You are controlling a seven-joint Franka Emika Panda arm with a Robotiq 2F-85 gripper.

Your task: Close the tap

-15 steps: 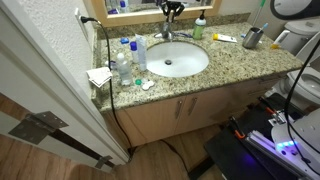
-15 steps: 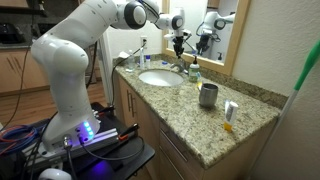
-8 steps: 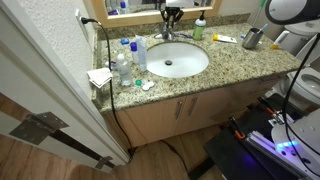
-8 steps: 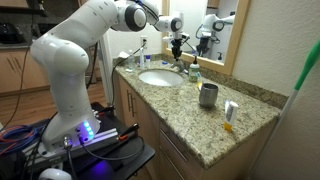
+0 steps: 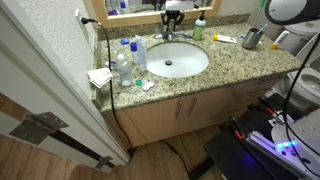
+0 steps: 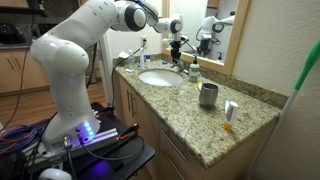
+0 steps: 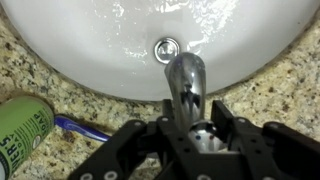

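Note:
The tap (image 5: 167, 33) is a small chrome faucet at the back of the white oval basin (image 5: 150, 66), also seen in an exterior view (image 6: 179, 63). In the wrist view its shiny spout (image 7: 185, 75) points toward the basin's drain (image 7: 166, 46). Its round metal handle sits between my black fingers. My gripper (image 7: 197, 128) comes down on the tap from above, as both exterior views show (image 5: 172, 12) (image 6: 177, 47). The fingers look half open around the tap's handle, one on each side.
The granite counter holds clear bottles with blue caps (image 5: 126, 62), a cloth (image 5: 99, 76), a green soap bottle (image 6: 194, 72) (image 7: 20, 125) next to the tap, a metal cup (image 6: 208, 95) and a small tube (image 6: 229, 112). A mirror and wall stand behind the tap.
The gripper has shifted slightly at the tap; the arm has barely moved. Nothing else on the counter has moved.

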